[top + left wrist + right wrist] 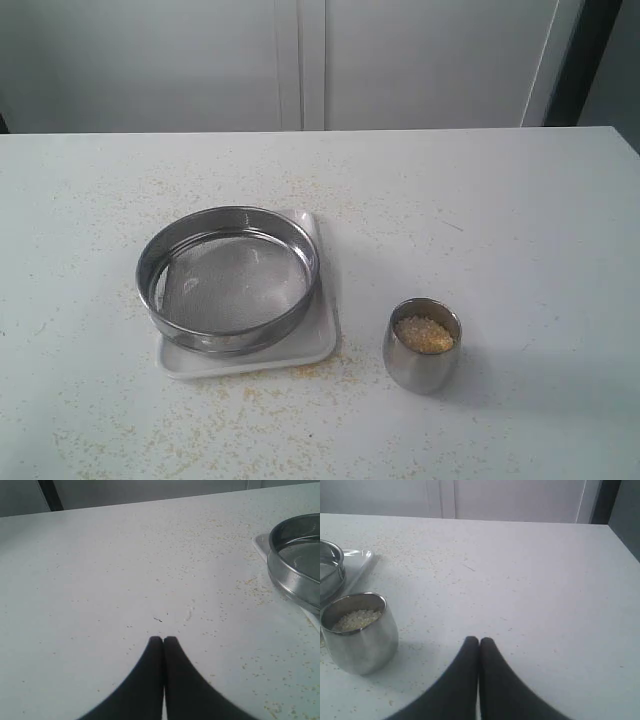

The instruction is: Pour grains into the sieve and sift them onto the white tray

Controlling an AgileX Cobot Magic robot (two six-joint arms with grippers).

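The wide steel sieve (228,279) rests on the white tray (325,340), left of the table's middle; its mesh looks bare. A small rounded steel cup (422,345) stands to the tray's right with the golden and whitish grains (424,334) inside. Neither arm shows in the exterior view. My left gripper (163,639) is shut with nothing in it, over bare table, the sieve (297,565) and tray corner (260,543) off to one side. My right gripper (479,640) is shut and empty, apart from the cup (361,633) and its grains (357,619).
Loose spilled grains (300,372) are scattered over the white table around the tray and along its front. The table's far edge meets a pale wall with panels (300,60). A dark upright strip (580,60) stands at the back right.
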